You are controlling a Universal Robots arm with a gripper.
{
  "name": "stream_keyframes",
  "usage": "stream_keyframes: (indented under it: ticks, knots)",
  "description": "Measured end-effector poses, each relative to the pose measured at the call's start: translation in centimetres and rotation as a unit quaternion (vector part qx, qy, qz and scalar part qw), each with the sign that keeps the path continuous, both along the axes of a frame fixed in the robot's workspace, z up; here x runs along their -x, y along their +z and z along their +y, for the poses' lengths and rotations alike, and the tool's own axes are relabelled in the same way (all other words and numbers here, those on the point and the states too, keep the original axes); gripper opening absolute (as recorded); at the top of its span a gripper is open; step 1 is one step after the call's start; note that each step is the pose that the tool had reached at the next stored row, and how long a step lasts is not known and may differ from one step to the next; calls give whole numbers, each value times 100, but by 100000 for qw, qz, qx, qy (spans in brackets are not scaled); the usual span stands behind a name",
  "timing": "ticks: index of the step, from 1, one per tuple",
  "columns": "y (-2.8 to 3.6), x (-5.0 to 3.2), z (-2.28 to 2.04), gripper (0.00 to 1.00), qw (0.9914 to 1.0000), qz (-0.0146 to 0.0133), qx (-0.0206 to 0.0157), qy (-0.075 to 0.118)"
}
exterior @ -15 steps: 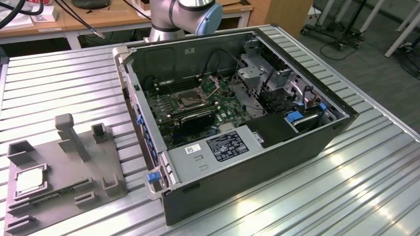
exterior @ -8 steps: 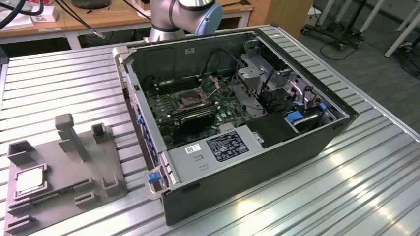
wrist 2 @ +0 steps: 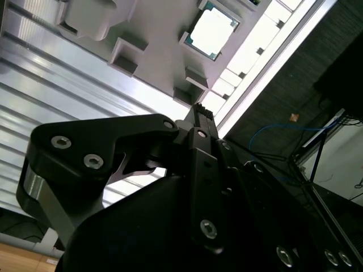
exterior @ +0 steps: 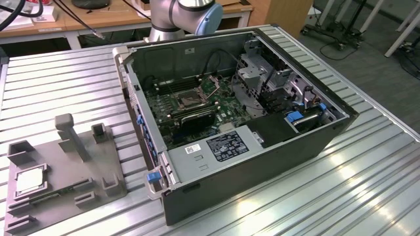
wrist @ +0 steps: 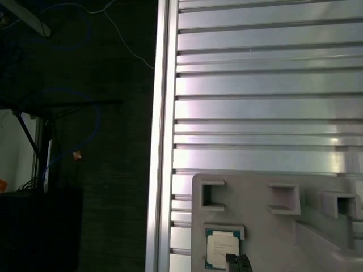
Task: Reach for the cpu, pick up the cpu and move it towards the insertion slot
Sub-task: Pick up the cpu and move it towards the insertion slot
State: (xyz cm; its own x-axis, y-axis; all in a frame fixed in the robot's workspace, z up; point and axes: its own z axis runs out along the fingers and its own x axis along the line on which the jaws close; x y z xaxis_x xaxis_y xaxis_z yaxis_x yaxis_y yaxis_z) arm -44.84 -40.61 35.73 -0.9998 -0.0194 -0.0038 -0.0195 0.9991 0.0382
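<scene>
The cpu (exterior: 29, 182) is a small pale silver square lying flat in a recess of the grey tray (exterior: 72, 169), at the exterior view's lower left on the ribbed metal table. In both wrist views the cpu (wrist 2: 213, 29) (wrist: 222, 250) sits in that recess, and my black gripper (wrist 2: 198, 113) (wrist: 238, 263) hangs above the tray's edge, close to the chip and apart from it. The insertion slot (exterior: 190, 101), a square black socket in a silvery frame, is on the green motherboard inside the open computer case (exterior: 262, 147).
The arm's base (exterior: 180, 14) rises behind the case. The tray carries upright grey posts (exterior: 71, 135) and a narrow green strip (exterior: 58, 191). The table's edge (wrist: 161, 136) runs beside the tray, with dark floor and cables beyond. Drive cages and cables crowd the case's right half.
</scene>
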Motion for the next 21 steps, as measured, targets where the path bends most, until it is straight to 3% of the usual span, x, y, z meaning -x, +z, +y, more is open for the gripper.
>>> stream_keyframes:
  ticks: [11, 15, 18, 21]
  knots:
    - [-105, 128, -22, 10, 99998, -588, 8, 99]
    - [-106, 129, -22, 11, 99998, -608, 27, 109]
    - [-106, 130, -22, 24, 99998, -609, 32, 108]
    - [-107, 130, -22, 24, 99998, -610, 31, 108]
